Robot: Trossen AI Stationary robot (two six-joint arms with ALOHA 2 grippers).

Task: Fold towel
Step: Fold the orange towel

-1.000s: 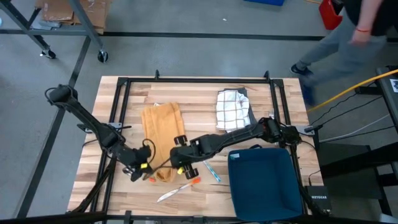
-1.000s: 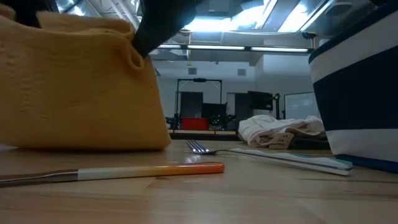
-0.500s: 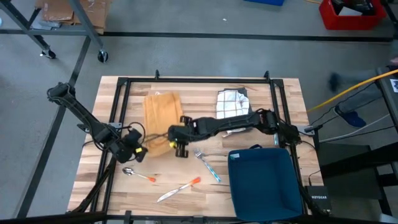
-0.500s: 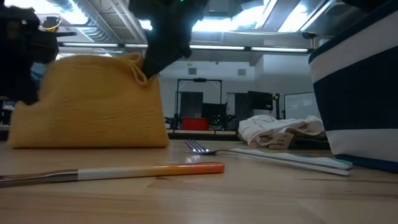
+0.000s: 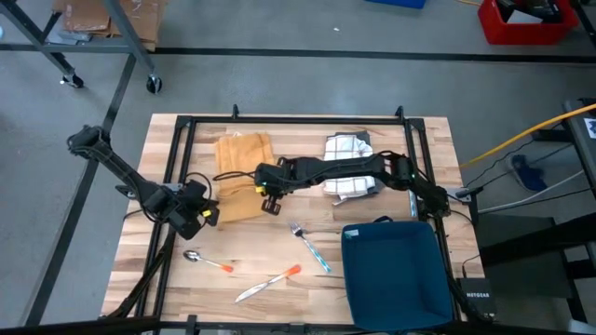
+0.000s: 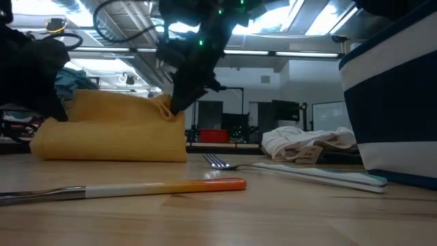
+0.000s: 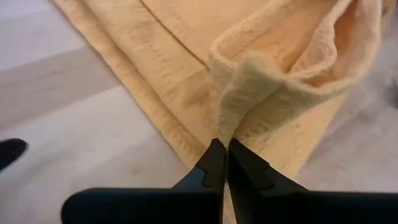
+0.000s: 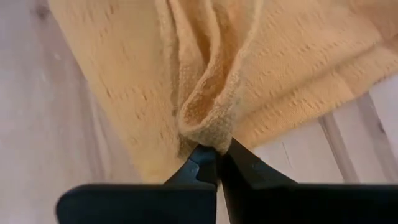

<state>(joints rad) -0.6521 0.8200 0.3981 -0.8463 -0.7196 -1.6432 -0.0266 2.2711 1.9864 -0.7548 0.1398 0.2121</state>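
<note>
yellow towel pinched at two corners

the yellow towel [image 5: 237, 177] is spread on the left half of the wooden table [image 5: 428, 149], toward the far side. one corner is pinched by the left gripper [image 7: 222, 149], whose two dark fingers are pressed tight together on a bunched bit of cloth. another corner is pinched the same way by the right gripper [image 8: 214, 152], with a fold of cloth squeezed between its closed tips. in the high view the left gripper [image 5: 207, 212] is seen at the towel's near left corner and the right gripper [image 5: 265, 189] at its right edge. in the low view the towel [image 6: 113, 130] is seen lying low, with its right corner lifted a little.

a checked cloth [image 5: 346, 160] is lying to the right of the towel. a fork [image 5: 309, 244], a knife [image 5: 268, 283] and a spoon [image 5: 205, 261] are laid on the near side. a dark blue bin [image 5: 396, 274] is set at the near right.
</note>
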